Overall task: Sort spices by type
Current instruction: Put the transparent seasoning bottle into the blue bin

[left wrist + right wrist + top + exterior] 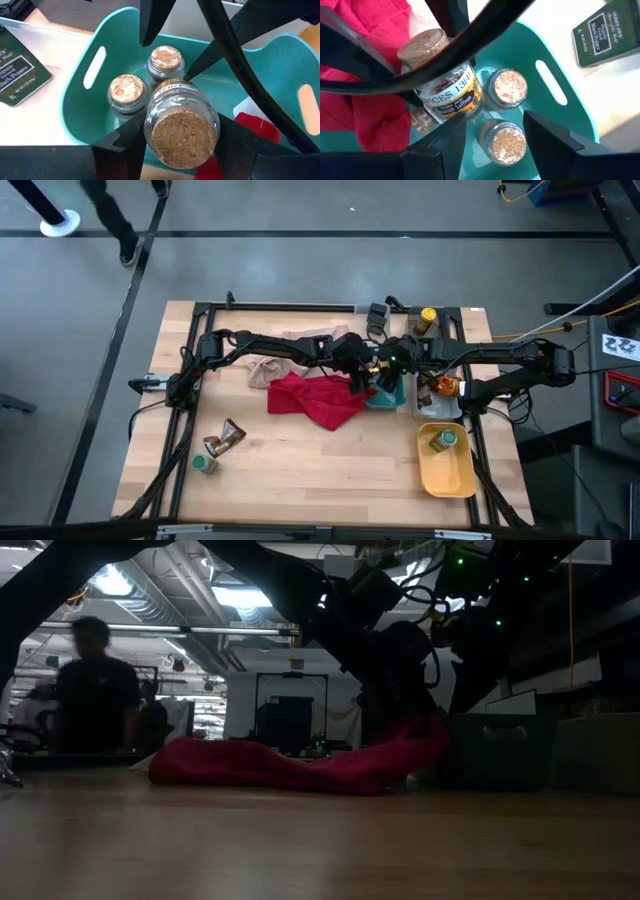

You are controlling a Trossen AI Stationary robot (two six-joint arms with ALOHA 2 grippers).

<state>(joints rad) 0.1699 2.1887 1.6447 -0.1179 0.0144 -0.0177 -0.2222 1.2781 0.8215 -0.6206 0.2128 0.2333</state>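
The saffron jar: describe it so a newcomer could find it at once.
Start at the teal tray right of the red cloth, mid-table where both arms meet. Above it, the left gripper holds the cork-stoppered saffron jar in its jaws. Unlike the two corked jars standing upright in the tray, it is lifted, tilted, and carries a "Spanish Saffron" label.

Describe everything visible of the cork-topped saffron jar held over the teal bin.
The saffron jar is small, clear glass, with a cork stopper and a white-and-yellow label reading Spanish Saffron. It is tilted, gripped by the left gripper over the teal bin, with the right gripper close by. Two similar cork-topped jars stand upright in the bin below.
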